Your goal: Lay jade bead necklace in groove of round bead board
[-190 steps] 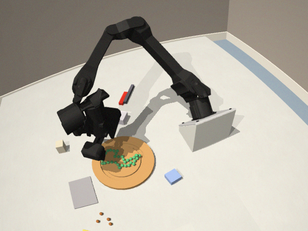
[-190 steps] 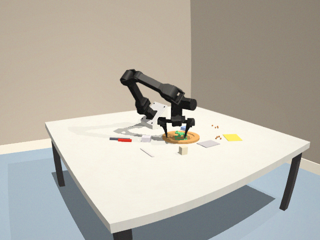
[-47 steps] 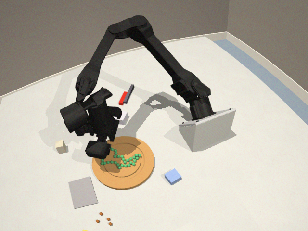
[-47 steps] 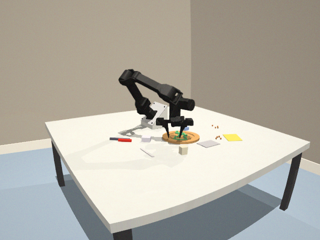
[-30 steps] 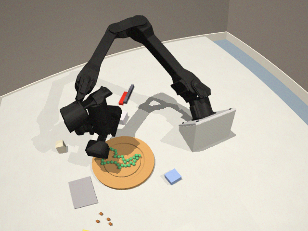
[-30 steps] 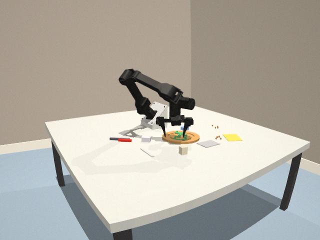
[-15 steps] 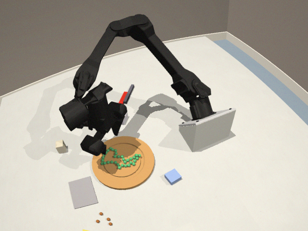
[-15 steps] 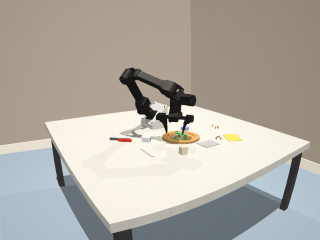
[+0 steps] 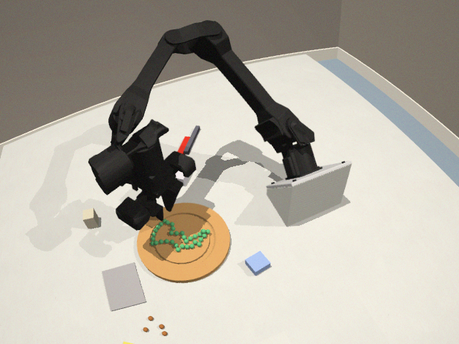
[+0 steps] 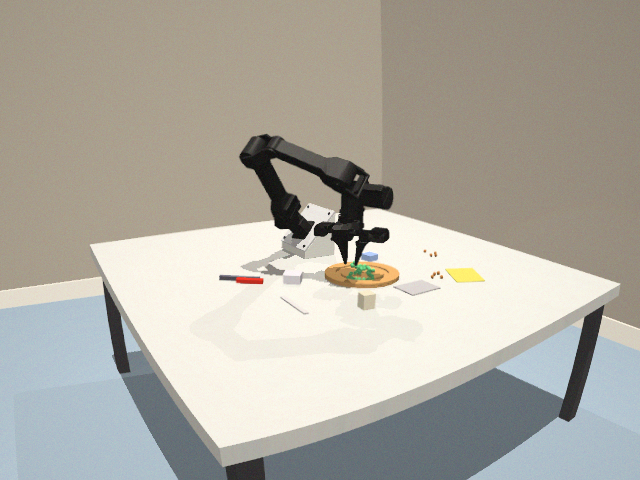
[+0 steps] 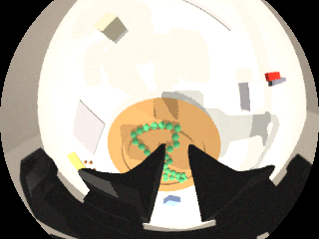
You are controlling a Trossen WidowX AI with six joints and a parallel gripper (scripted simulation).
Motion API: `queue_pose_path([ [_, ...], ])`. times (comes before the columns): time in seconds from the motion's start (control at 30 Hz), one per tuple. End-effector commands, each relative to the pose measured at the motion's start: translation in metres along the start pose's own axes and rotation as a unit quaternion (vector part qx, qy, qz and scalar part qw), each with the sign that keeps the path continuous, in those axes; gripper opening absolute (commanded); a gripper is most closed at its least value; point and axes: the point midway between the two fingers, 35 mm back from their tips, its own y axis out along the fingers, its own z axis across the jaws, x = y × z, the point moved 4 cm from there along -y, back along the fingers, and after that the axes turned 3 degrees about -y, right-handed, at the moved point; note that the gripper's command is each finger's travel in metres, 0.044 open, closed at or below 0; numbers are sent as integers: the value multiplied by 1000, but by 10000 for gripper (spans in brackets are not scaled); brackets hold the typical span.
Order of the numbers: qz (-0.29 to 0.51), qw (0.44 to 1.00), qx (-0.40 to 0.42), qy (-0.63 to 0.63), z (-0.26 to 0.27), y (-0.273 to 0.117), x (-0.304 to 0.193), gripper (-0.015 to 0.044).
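So I'm watching this black six-joint arm on a slanted light-grey base [image 9: 315,203] [image 10: 321,212], and here's the layout, reading the board like a clock from the top view. The jade-green bead necklace [image 9: 161,241] [image 10: 361,269] [image 11: 155,125] is on the round orange-brown bead board [image 9: 220,255] [image 10: 390,276] [image 11: 211,134], kinda scrunched up. One bit bows out near the groove from about 8 to 11, but the rest wiggles across the middle toward 3, so it's not laid round the ring.

The black gripper [image 9: 166,214] [image 10: 351,264] [image 11: 177,145] points down around 11, fingers fairly narrow with a gap, nothing gripped. Can't tell if the tips touch any beads.

Around the board: base at 2, small blue block [image 9: 257,261] [image 10: 369,256] [image 11: 171,200] between 3 and 4, orange-brown little balls [image 9: 161,326] [image 10: 437,273] [image 11: 91,161] near 7, flat grey square sheet [image 9: 124,287] [image 10: 417,287] [image 11: 89,126] at 8, beige cube [image 9: 91,218] [image 10: 366,300] [image 11: 112,27] between 9 and 10, and a red bar [image 9: 183,144] [image 10: 249,280] [image 11: 272,76] beside a dark-grey one up at 12.
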Motion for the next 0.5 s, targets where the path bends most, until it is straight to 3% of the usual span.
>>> queue_pose_path([
  [0.0, -1, 1000, 2, 0, 1, -1, 0, 120],
  [0.47, -1, 1000, 0, -1, 0, 20, 0, 120],
])
